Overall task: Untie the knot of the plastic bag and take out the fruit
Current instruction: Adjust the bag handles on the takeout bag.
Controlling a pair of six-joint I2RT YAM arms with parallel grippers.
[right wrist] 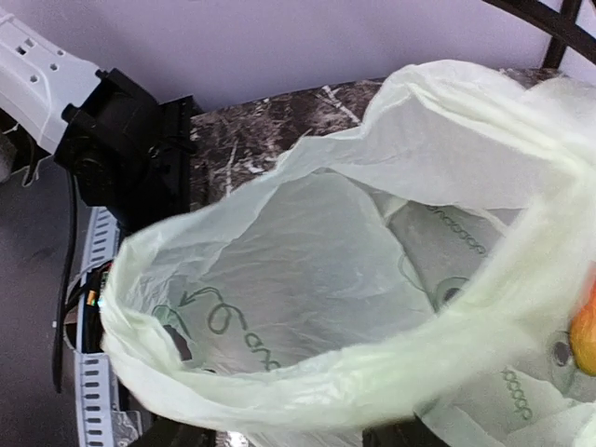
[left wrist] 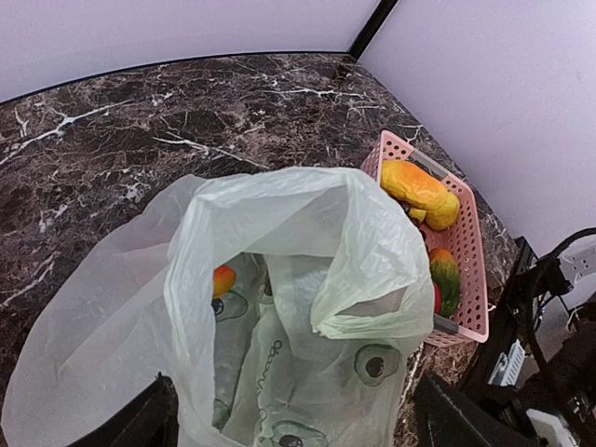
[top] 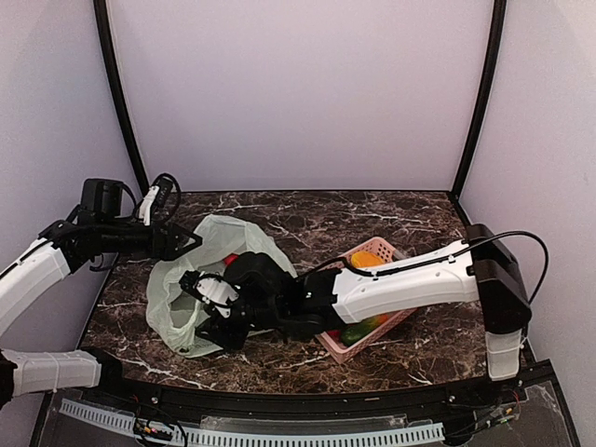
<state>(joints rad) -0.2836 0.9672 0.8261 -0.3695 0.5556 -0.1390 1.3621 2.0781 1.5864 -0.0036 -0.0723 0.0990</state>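
Observation:
The pale green plastic bag [top: 186,289] lies on the left of the table with its mouth wide open; no knot shows. It fills the left wrist view [left wrist: 279,242] and the right wrist view [right wrist: 307,261]. A red-orange fruit [left wrist: 223,279] lies inside it and shows at the right wrist view's edge [right wrist: 585,337]. My left gripper [top: 184,240] is open at the bag's far rim, its fingers [left wrist: 140,424] either side of the plastic. My right gripper [top: 210,304] is open at the bag's mouth, the rim lying across it.
A pink slotted basket [top: 384,250] stands right of the bag, under my right arm. It holds a yellow-orange fruit [left wrist: 419,191] and a red-green mango [left wrist: 444,275]. Walls close the back and both sides.

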